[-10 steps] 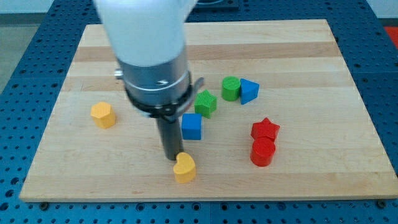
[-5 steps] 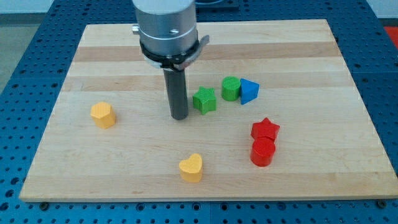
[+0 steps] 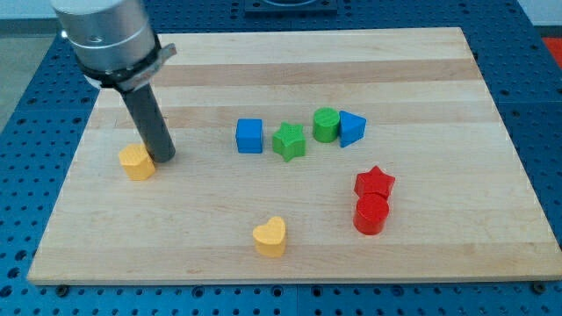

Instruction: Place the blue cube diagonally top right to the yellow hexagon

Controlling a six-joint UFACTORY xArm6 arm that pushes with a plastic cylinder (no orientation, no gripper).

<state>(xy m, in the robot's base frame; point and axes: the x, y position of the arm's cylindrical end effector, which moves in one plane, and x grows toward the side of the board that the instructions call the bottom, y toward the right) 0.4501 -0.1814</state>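
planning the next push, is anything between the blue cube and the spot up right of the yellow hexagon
No block lies between them. Only my tip stands there, right beside the yellow hexagon; the blue cube sits farther toward the view's right.

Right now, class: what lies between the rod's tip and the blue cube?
Nothing. In the camera view, only bare board separates my tip, beside the yellow hexagon, from the blue cube.

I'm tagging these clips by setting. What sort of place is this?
Most likely a robotics lab bench. A wooden board lies on a blue perforated table, small coloured blocks like the blue cube are scattered on it, and my tip rests beside the yellow hexagon.
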